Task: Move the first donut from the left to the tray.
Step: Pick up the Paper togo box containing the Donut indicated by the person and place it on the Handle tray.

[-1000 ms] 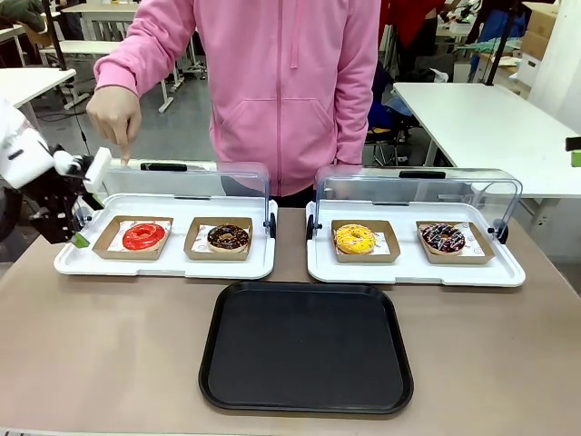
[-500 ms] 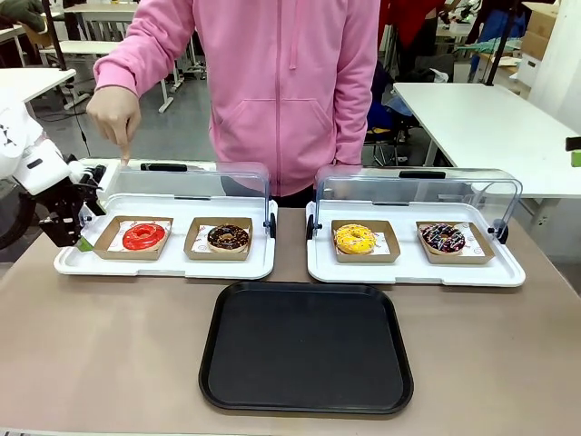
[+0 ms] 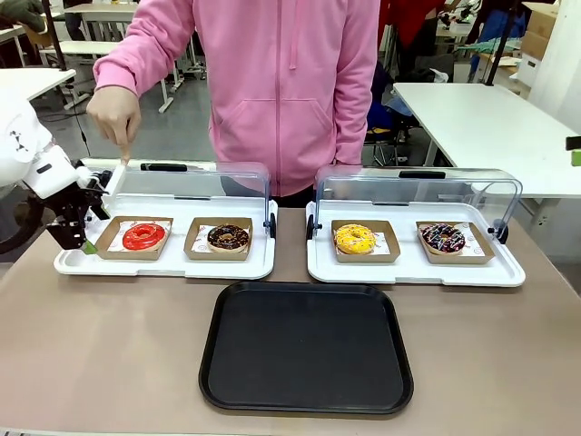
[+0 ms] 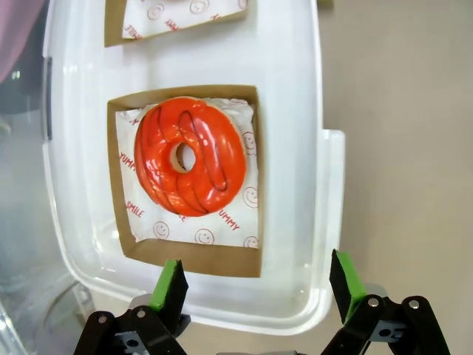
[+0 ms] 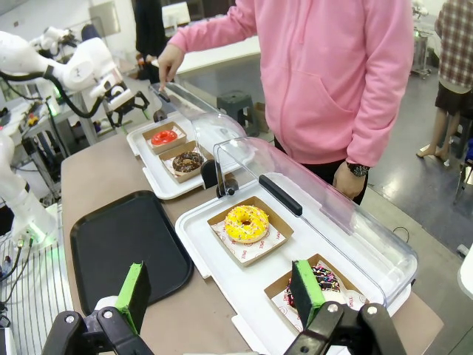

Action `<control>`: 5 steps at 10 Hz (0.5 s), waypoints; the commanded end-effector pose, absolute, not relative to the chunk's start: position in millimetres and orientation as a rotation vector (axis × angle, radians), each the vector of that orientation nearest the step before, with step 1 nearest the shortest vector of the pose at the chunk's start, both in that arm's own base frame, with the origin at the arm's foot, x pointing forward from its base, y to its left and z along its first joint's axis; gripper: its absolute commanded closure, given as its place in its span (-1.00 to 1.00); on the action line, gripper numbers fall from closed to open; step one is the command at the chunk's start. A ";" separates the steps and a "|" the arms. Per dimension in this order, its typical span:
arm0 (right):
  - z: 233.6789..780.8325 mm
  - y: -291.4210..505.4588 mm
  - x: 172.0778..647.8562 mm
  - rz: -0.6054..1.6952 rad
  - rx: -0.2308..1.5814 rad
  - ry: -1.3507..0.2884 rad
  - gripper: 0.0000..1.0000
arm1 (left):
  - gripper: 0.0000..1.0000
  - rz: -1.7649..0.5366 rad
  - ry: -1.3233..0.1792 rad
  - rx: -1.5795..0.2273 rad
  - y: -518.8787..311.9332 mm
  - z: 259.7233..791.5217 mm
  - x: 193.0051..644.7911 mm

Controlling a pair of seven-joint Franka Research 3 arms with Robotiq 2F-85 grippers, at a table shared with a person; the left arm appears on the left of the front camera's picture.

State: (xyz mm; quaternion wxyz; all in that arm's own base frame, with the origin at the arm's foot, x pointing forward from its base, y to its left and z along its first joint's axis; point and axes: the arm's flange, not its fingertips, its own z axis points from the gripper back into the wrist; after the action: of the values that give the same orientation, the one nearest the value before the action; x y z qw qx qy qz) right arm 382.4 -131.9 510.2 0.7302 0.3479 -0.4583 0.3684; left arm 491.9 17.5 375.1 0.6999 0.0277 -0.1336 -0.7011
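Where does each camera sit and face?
Front view: between the arms, facing the person's pink hoodie across the table; left claw at left.
Left wrist view: above the glossy red-glazed ring donut, looking down; left claw open below.
Right wrist view: looks along the table over the open right claw.
All show that donut.

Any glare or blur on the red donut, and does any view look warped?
Left wrist view: the red donut is sharp, with small bright highlights on its glaze. Front view: pale reflections on the clear lid. Right wrist view: mild wide-angle stretch towards the corners.
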 end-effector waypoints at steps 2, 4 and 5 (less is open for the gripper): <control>511.0 -131.7 386.0 0.823 0.770 -1.047 -1.00 | -1.00 -1.538 -0.263 0.100 21.1 361.2 513.4; 511.0 -131.7 386.0 0.823 0.770 -1.047 -1.00 | -1.00 -1.535 -0.257 0.096 24.7 351.9 519.8; 511.0 -131.7 386.0 0.823 0.770 -1.047 -1.00 | -1.00 -1.536 -0.255 0.088 25.2 349.7 520.7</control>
State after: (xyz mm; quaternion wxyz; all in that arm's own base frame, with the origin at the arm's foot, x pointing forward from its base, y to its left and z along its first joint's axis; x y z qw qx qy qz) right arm 382.4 -132.1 510.2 0.7303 0.3479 -0.4582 0.3683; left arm 517.4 25.4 347.9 0.7076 0.0323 -0.1235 -0.6949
